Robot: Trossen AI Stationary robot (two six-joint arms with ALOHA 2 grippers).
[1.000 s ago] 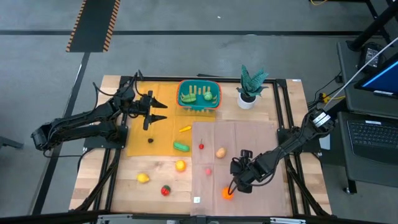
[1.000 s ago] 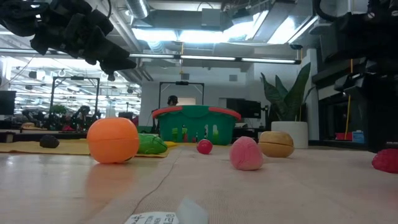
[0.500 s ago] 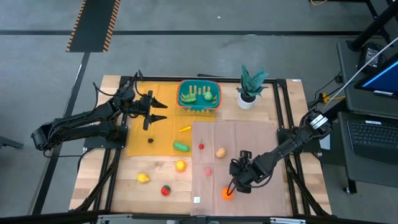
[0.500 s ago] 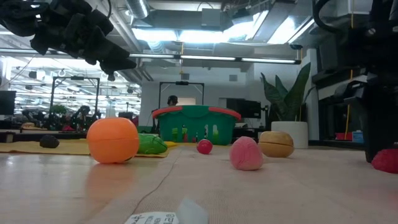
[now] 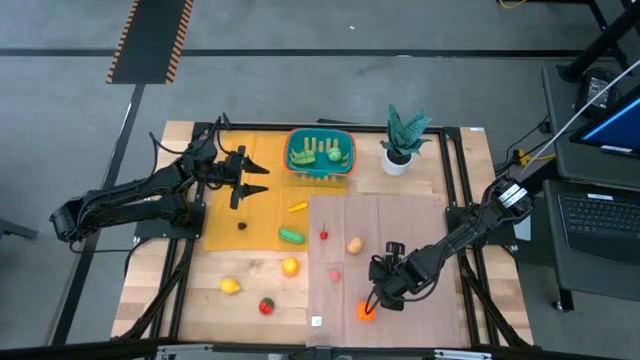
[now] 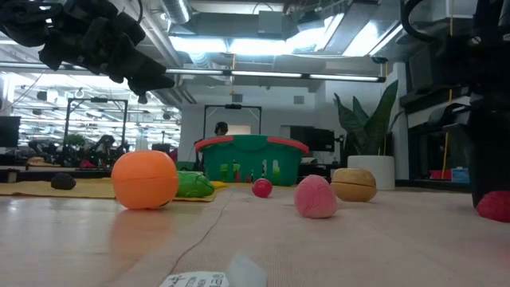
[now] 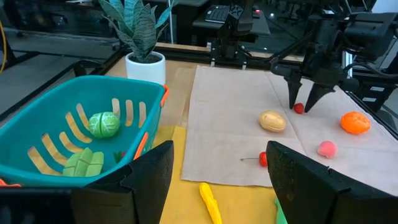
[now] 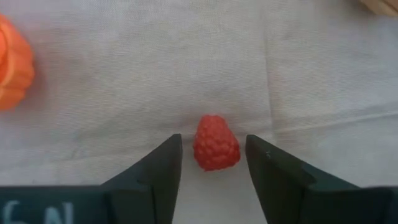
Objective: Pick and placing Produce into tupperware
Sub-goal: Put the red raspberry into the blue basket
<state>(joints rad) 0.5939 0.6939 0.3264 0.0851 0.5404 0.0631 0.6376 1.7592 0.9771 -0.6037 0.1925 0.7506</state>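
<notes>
I have the right claw low over the pale cloth sheet near the table's front edge, toward the right side. Its two dark fingers stand apart with the small red bumpy toy raspberry sitting between them. There is a gap on each side, so nothing is gripped yet. A ribbed orange toy fruit lies close by on the cloth, clear of the fingers.

To do this grasp well, I judge I should keep the berry centred between the fingers, settle low enough that the pads meet its widest part, then close gently. It is small and rounded, so an off-centre squeeze could squirt it out across the cloth. I would also avoid pressing the tips into the cloth, which may bunch up and drag.

The teal-blue slotted plastic basket with an orange-red rim stands at the table's back edge near the middle, beside the potted green plant in a white pot. It already holds a few green pieces. After lifting, the carry goes over the tan egg-shaped toy and the small red cherry-like piece, so I want height first.

The left claw waits above the yellow mat on the table's back-left part, just beside the basket, fingers spread and empty
</notes>
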